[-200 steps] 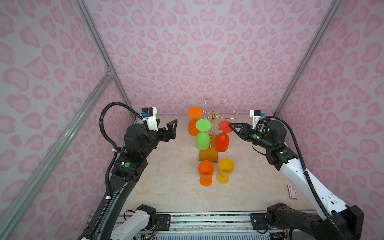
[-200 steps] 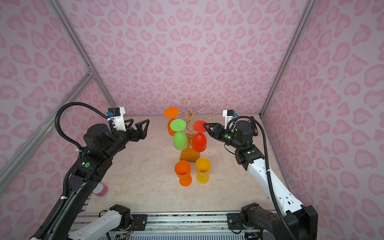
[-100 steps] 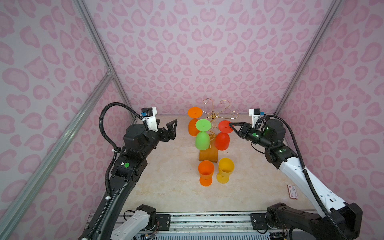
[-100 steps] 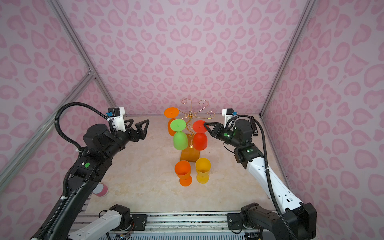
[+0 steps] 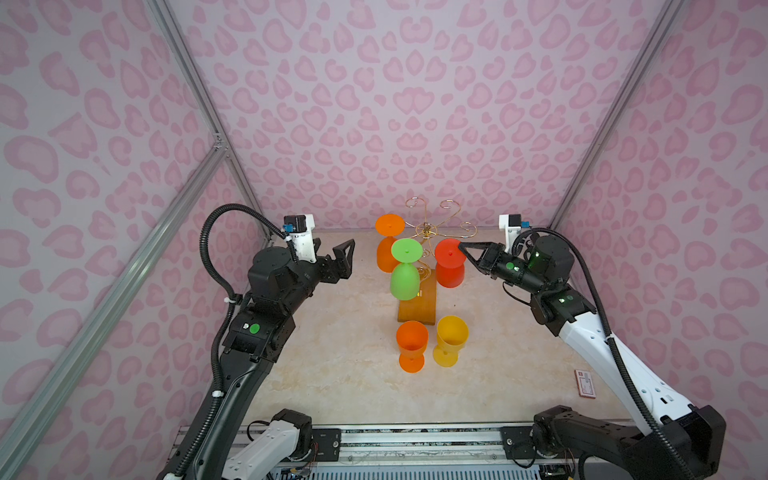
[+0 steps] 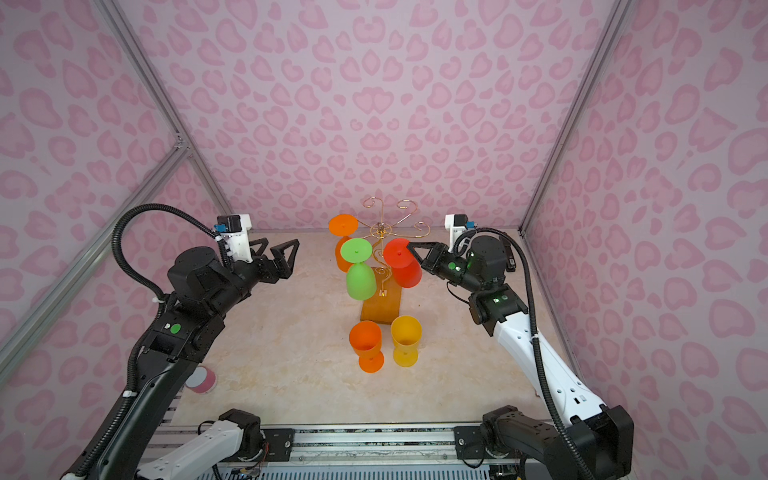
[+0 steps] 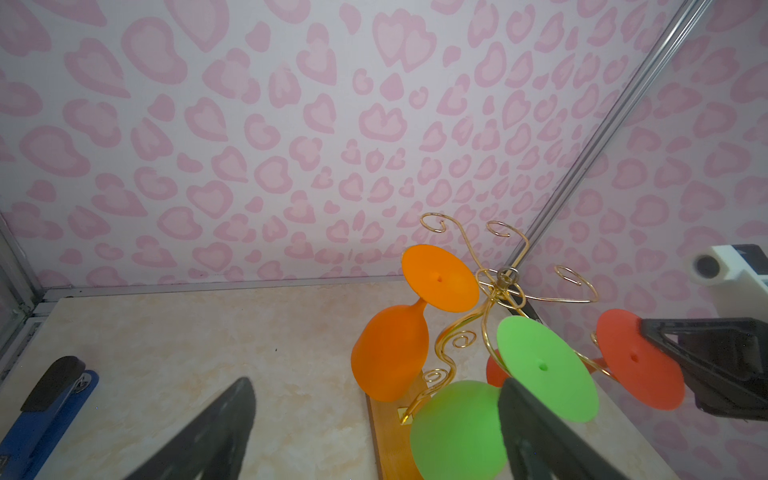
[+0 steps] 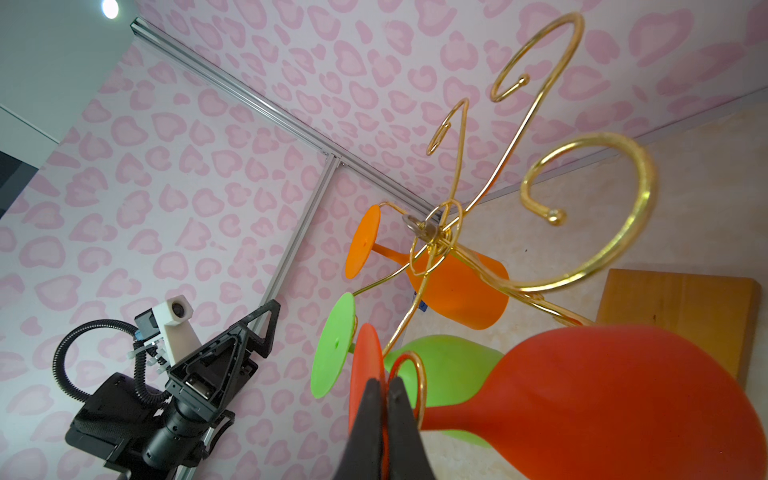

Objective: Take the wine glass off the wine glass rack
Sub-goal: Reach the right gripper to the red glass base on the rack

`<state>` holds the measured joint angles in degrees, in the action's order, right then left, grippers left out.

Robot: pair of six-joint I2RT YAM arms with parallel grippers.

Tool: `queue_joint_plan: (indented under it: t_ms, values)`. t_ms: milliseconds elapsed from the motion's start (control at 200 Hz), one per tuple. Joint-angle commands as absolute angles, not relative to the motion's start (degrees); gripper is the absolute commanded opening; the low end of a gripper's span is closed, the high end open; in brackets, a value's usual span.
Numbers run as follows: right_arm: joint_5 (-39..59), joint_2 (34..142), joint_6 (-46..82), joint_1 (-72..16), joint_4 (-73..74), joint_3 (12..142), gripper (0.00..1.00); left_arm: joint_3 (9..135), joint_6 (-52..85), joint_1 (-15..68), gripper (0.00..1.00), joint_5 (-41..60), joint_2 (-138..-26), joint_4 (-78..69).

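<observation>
showing right end effector (image 8: 385, 384) clenched on red wine glass (image 8: 602, 395), right wrist clearest; left end effector (image 6: 276, 249) released

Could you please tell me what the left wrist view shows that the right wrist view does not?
Only the left wrist view shows the right arm's wrist camera. Only the right wrist view shows the left arm's wrist camera. Both show the rack, the orange glass, the green glass and the right gripper shut on the red glass's foot.
</observation>
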<state>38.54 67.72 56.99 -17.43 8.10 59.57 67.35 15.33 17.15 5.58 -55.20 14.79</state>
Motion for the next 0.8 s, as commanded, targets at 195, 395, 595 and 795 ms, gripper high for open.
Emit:
queue_joint_plan:
  t_ms: [195,395,595,795]
  values:
    - [41.9,67.9,68.0,-15.5,17.9,57.0,0.0,66.8,14.7,17.0,0.93,6.1,-54.7,13.2]
    - [43.9,67.9,74.9,-14.7,26.0,54.6,0.0,66.8,14.6,16.9,0.93,6.3,-54.7,13.4]
    - [44.5,67.3,74.9,-14.9,25.4,53.9,0.0,66.7,14.5,16.8,0.93,6.4,-54.7,13.4]
    - [44.7,67.0,74.0,-15.9,23.6,54.2,0.0,66.7,14.4,16.9,0.93,6.6,-54.8,13.4]
